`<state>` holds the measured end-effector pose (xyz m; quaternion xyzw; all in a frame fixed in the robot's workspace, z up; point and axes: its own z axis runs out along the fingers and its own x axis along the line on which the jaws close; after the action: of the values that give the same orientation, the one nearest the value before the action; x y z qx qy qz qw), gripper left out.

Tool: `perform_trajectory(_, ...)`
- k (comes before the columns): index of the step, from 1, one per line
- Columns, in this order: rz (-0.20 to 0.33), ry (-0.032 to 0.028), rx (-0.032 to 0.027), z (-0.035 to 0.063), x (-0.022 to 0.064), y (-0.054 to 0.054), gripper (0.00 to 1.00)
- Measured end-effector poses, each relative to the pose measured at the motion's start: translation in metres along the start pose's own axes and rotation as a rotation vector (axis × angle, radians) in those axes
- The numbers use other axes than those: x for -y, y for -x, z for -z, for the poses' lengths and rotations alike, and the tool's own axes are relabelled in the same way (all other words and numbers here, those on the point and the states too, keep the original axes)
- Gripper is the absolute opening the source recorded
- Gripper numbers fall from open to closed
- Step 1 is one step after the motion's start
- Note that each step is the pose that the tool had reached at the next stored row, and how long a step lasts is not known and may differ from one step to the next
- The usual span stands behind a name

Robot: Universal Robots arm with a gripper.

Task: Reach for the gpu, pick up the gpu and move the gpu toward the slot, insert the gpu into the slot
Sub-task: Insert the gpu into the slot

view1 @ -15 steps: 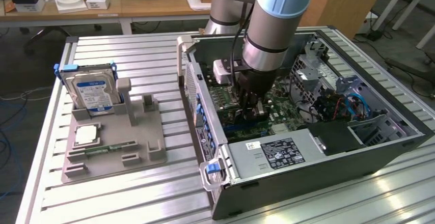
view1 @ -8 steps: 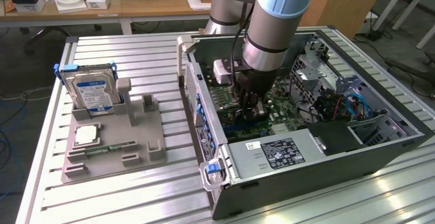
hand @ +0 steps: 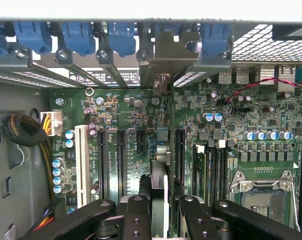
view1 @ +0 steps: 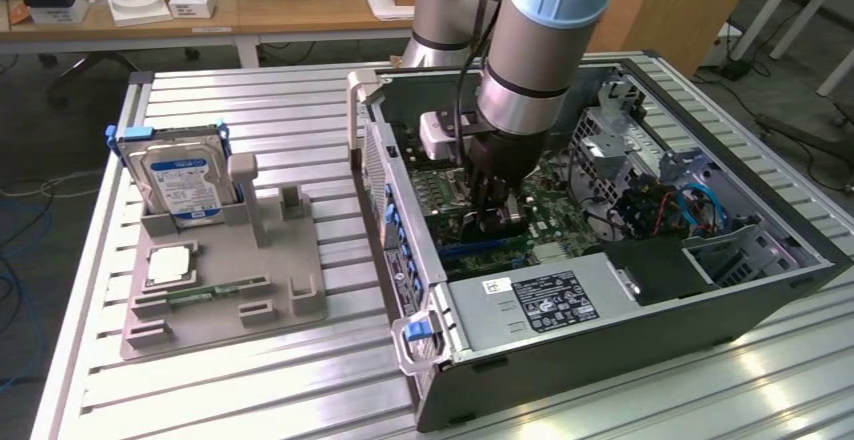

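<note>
The gripper (hand: 160, 207) pinches the gpu (hand: 160, 165) on edge, bracket toward the case's rear wall, so it lines up with the slot (hand: 161, 145).

An open computer case (view1: 601, 290) is laid on the table (view1: 267, 380), with a fixture tray (view1: 220, 300) placed beside it toward the exterior view's left. A hard drive (view1: 187, 185) is stood upright on that tray. Inside the case, the gpu (hand: 160, 170) is held edge-on above the motherboard (hand: 231, 130) by the pincer (hand: 160, 220).

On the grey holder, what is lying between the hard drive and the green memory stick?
In the exterior view, a square silver processor chip lies flat on the grey holder, between the upright hard drive and the green memory stick.
</note>
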<state>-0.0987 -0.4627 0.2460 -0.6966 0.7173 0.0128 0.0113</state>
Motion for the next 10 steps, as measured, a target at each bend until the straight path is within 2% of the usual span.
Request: perform_trajectory(10,0.0,0.0,0.0,0.0,0.0,0.0,0.27)
